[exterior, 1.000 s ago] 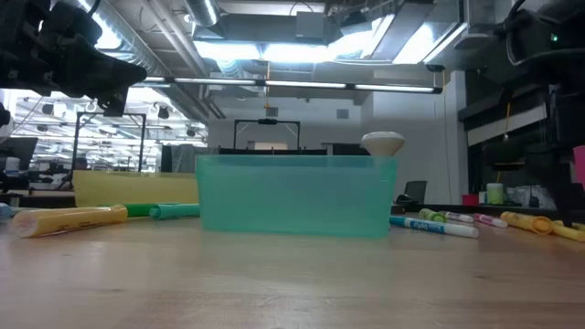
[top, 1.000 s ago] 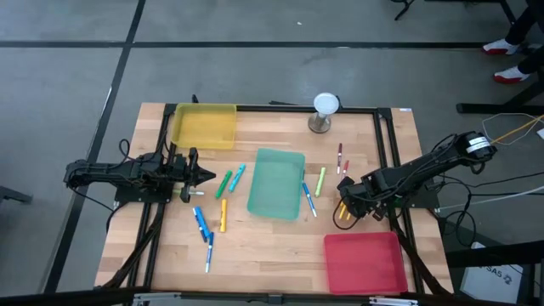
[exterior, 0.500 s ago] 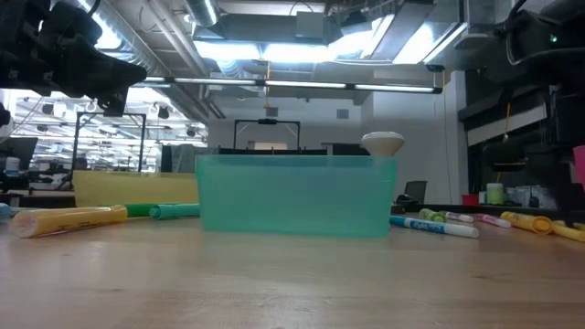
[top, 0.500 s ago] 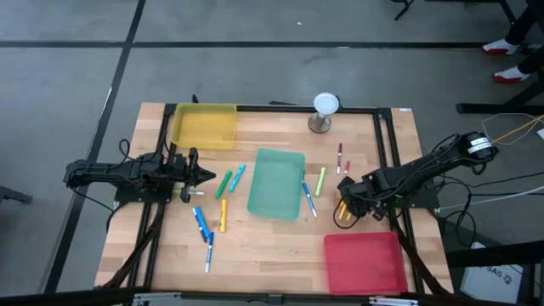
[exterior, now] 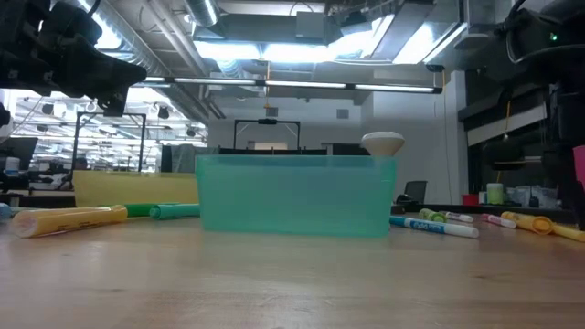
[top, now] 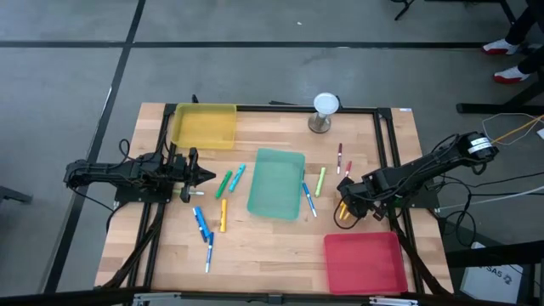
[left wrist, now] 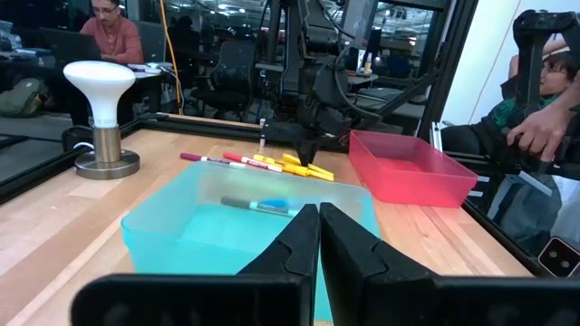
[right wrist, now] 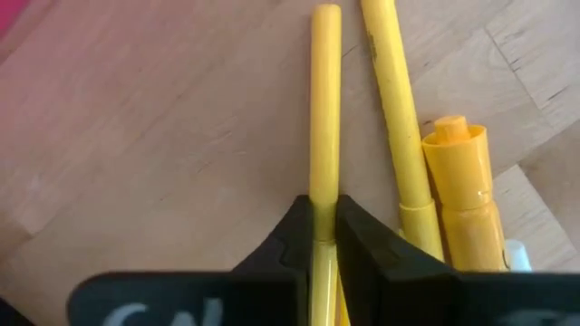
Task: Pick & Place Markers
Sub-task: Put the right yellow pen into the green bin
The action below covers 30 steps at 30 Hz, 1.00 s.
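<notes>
Markers lie scattered over the counter (top: 272, 255), none yet in the yellow tray (top: 204, 125) at far left or the red tray (top: 364, 262) at near right. On the left, the left gripper (top: 206, 176) hangs idle above the counter, its fingers shut on nothing, pointing at the green and teal markers (top: 229, 180) beside the teal tray (top: 276, 182); blue markers (top: 202, 227) and an orange one lie nearer. The teal tray is empty; what shows through its wall in the left wrist view lies beyond it.

Right of that tray, past a blue and a green marker, the right gripper (top: 343, 212) is down on the yellow markers (top: 342, 218). A second ago its fingers stood apart; now they have closed on one thin yellow marker (right wrist: 324, 118), with two more yellow ones just beside it. That reads as the grasp just made, so the lift and the carry to a tray come next. The neighbours lie close enough to be dragged along.
</notes>
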Available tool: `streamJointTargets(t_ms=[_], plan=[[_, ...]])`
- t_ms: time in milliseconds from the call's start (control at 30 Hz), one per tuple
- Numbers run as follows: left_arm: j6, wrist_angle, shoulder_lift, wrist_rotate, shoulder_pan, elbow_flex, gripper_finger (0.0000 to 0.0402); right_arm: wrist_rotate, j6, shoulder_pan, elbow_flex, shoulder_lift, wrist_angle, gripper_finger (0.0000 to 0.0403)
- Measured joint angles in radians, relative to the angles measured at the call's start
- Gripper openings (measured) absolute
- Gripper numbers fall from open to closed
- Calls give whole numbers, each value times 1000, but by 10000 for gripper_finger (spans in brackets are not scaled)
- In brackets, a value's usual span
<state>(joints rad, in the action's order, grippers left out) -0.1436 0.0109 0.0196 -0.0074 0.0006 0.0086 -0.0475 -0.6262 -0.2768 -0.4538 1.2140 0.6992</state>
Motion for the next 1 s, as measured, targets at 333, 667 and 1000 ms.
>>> streamJointTargets(t_ms=[333, 667, 1000], plan=[[0, 0, 0, 0, 0, 0, 12, 0, -3, 0, 1, 0, 7, 28], [0, 0, 0, 0, 0, 0, 13, 1, -3, 0, 1, 0, 9, 28], [0, 0, 0, 0, 0, 0, 13, 1, 5, 0, -12, 1, 22, 28]])
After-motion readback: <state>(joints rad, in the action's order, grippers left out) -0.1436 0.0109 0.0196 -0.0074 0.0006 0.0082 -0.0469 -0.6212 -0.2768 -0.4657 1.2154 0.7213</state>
